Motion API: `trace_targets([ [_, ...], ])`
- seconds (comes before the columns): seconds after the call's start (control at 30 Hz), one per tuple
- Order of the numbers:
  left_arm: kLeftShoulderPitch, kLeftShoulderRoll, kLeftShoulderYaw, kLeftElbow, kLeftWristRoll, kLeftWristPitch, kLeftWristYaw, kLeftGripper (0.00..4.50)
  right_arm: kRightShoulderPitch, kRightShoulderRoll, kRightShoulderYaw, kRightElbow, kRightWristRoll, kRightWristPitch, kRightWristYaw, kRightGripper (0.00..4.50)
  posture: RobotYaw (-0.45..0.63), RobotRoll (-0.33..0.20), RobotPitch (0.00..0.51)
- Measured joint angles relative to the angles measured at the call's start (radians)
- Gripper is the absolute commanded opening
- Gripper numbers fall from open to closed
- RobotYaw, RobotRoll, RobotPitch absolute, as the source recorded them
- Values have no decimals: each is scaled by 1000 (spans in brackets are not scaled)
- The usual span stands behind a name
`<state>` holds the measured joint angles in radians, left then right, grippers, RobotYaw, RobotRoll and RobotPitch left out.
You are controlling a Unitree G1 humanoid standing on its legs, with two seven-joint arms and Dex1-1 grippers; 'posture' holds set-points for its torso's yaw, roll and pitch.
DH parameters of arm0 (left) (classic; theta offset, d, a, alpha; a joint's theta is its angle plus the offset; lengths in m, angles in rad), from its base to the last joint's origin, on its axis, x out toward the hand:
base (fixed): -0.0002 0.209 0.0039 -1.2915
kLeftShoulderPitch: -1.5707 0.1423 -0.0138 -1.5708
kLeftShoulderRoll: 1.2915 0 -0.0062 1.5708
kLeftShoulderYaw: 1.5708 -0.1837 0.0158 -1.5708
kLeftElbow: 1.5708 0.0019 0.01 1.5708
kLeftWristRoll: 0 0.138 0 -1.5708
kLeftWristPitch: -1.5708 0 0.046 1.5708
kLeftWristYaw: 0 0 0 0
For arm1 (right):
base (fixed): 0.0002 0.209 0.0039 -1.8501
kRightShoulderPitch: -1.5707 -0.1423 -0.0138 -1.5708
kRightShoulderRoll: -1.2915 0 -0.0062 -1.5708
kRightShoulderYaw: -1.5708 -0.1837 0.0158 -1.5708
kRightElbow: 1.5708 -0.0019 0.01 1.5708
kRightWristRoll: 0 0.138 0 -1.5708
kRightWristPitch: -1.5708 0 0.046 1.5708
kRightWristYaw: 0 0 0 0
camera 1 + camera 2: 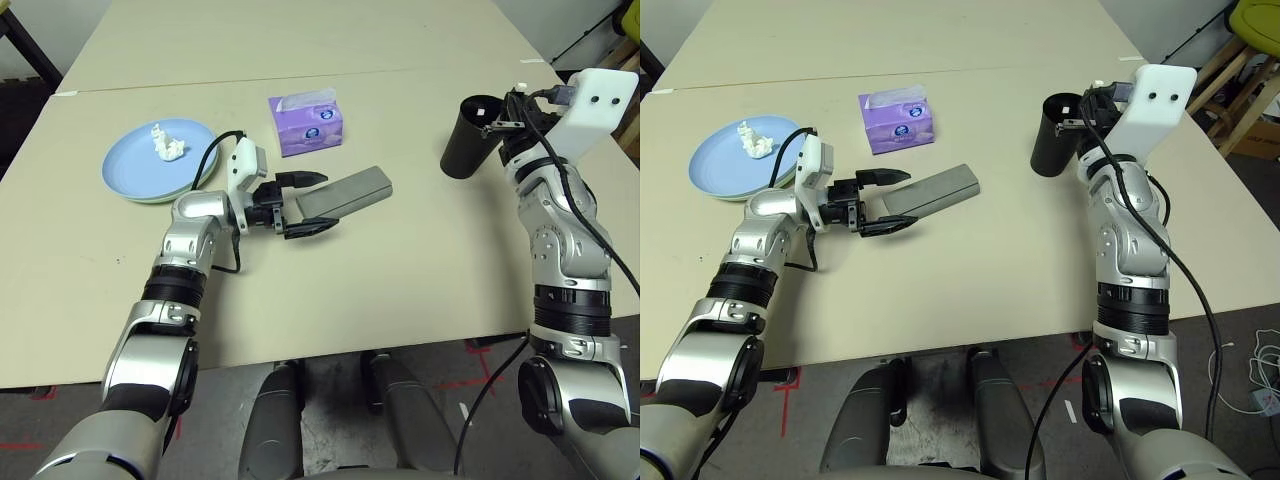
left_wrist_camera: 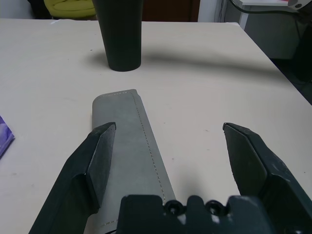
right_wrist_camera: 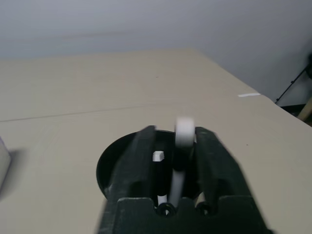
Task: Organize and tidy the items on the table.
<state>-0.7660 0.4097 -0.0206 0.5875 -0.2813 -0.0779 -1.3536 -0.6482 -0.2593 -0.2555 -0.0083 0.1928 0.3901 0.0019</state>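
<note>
Cup: the black cup (image 1: 468, 145) stands at the upper right of the frame, its mouth open; the right wrist view shows a small white block (image 3: 158, 156) inside it.
Pen: a blurred, white-ended pen (image 3: 185, 132) is over the cup's mouth, its lower part reaching down into it.
Right gripper: right gripper (image 3: 175, 128) is above the cup, its fingers a little apart with the pen between them; whether they grip it I cannot tell.
Plates: the blue plate (image 1: 125, 172) sits on the green plate (image 1: 152, 201), upper left of the frame, with the tissue (image 1: 168, 146) on top.
Tissue box: the purple box (image 1: 308, 130) is at upper centre, white showing at its opening.
Case: the grey case (image 1: 362, 192) lies flat and slanted, near the centre.
Left gripper: left gripper (image 1: 332, 200) is spread wide, the near end of the case between its fingers, not clamped.
Table: beige top (image 1: 350, 290), a seam running across its upper part.
Room: green stool (image 1: 1258, 25) at upper right; grey floor (image 1: 940, 435) with red marks (image 1: 786, 400) along the bottom.
</note>
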Motion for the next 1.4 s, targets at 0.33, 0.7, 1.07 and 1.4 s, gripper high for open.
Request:
trace_targets([
  [0.33, 1, 0, 0, -12, 0, 7, 0, 4500, 3, 0, 3, -24, 0, 14, 1, 4490, 26, 0, 214],
  [0.7, 1, -1, 9, -27, -12, 23, 26, 4500, 83, -63, 97, 19, 80, -324, 443, 4490, 39, 0, 209],
  [1.07, 88, -71, 108, -154, 54, -6, 552, 4500, 197, -24, 37, 39, 129, -345, 393, 4490, 77, 0, 199],
  [1.4, 164, -75, 177, -336, 79, 130, 882, 4500, 389, 71, 28, -103, 109, -284, 202, 4490, 70, 0, 190],
])
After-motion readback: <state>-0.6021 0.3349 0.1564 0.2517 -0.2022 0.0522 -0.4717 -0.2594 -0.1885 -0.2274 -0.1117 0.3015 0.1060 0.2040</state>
